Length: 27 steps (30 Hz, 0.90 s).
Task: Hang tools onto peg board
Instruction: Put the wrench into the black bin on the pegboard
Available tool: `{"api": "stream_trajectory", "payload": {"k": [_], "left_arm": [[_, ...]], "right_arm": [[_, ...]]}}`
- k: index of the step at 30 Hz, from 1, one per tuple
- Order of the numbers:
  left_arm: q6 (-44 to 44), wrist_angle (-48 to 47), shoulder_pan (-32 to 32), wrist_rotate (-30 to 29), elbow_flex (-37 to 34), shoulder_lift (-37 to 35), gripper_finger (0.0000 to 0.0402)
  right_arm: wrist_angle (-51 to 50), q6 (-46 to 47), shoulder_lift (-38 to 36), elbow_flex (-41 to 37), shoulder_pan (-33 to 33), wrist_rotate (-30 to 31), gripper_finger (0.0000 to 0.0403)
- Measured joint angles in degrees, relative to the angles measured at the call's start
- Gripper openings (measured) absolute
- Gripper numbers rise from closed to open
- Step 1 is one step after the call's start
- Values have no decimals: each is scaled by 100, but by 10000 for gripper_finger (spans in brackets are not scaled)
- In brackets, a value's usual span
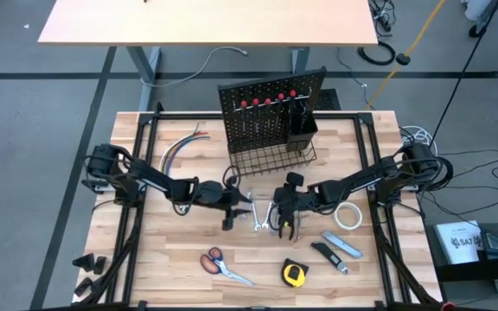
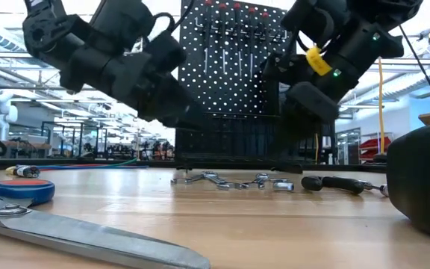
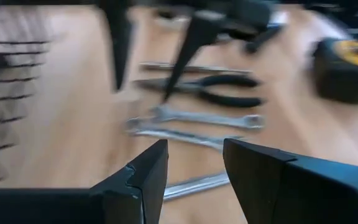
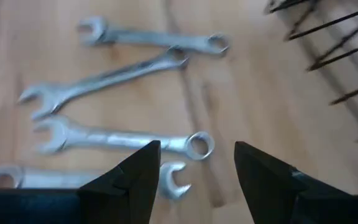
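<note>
Right gripper [image 4: 194,180]: jaws apart, empty, poised over a cluster of silver wrenches [image 4: 120,140] lying flat just ahead of its fingertips.
Left gripper [image 3: 194,177]: jaws apart, empty; the same wrenches and black-handled pliers [image 3: 219,90] lie beyond its tips.
Peg board [image 1: 271,108]: upright behind both grippers, screwdrivers [image 1: 266,102] already hung.
Step in hand, probably: picking one wrench. Straddle a single shank, clear of neighbours, then close squarely so it does not pivot.
</note>
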Motion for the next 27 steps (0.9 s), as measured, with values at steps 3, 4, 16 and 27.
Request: {"api": "stream_trajectory", "payload": {"k": [3,4,16,27], "left_arm": [[280,-22,-146,513,110,108,162],[374,-73,-197,570,114,135,162],[450,102,-356,1408,227,261,162],[1623,-880,-882,183,1793,1420,112]], "right_arm": [[-42,-113,0,0,10,-497,196],[-36,-135,0,0,29,-606,196],[108,-303,0,0,364,-1409,167],[33,-522,0,0,361,-1424,13]]}}
